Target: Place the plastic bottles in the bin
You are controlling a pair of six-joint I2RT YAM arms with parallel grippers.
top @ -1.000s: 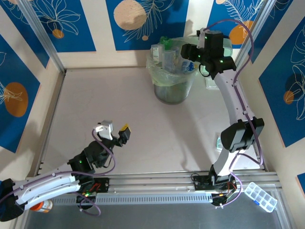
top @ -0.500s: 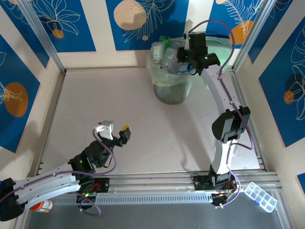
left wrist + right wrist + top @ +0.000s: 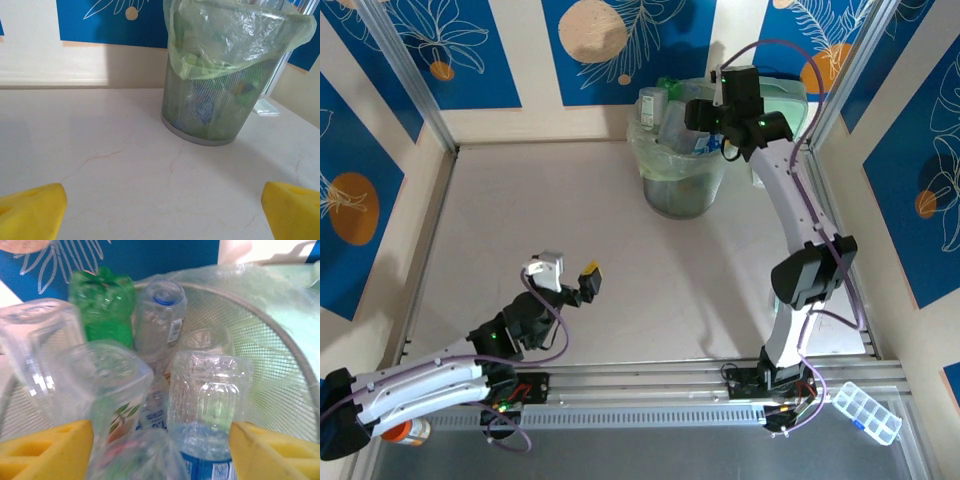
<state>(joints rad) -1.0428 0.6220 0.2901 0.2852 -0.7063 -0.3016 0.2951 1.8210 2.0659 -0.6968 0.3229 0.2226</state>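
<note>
The bin (image 3: pixel 685 180), a round mesh bucket with a pale green bag, stands at the back of the table and holds several plastic bottles (image 3: pixel 665 115). My right gripper (image 3: pixel 703 113) hovers open over its right rim. In the right wrist view the gripper (image 3: pixel 160 455) looks down on a clear bottle with a blue label (image 3: pixel 212 405), a green bottle (image 3: pixel 107 307) and a clear blue-capped bottle (image 3: pixel 160 315); its yellow fingertips (image 3: pixel 47 450) touch none of them. My left gripper (image 3: pixel 568 274) is open and empty well above the near-left table, facing the bin (image 3: pixel 220 110).
A mint-green flat case (image 3: pixel 785 100) leans behind the bin on the right. An orange bottle with a white label (image 3: pixel 405 432) lies off the table's near-left edge. A clear compartment box (image 3: pixel 865 410) sits at the near right. Metal frame posts stand at both back corners.
My right gripper swung left from beside the bin to over its opening. The left gripper barely moved.
</note>
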